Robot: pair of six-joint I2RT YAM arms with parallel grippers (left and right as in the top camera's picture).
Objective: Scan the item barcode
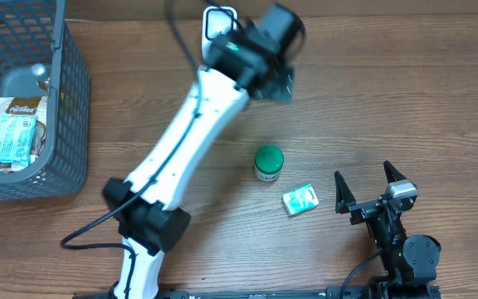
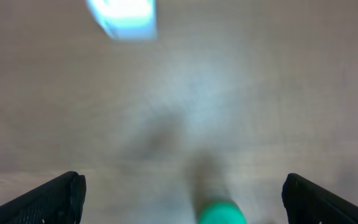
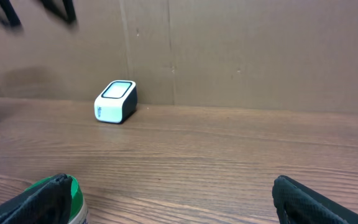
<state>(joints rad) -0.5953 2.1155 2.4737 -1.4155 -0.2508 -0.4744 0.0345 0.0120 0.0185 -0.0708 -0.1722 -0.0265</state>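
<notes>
On wooden tabletop [image 1: 388,100] — green-capped jar [image 1: 268,163] near packet [image 1: 299,199]; left tool [image 2: 182,186] wide, empty — right tool [image 1: 367,184] likewise.

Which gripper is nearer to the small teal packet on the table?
Right. The right gripper sits just to the right of the teal packet; the left gripper hangs farther away, beyond the green-lidded jar.

The left wrist view's background is blurred. The left gripper [image 2: 182,190] is spread wide, its dark fingertips [image 2: 55,199] in the bottom corners above the wooden worktop [image 2: 278,93]. A green-topped item [image 2: 220,213] shows at the bottom edge between them; a white and pale-blue object [image 2: 124,17] lies top left.
</notes>
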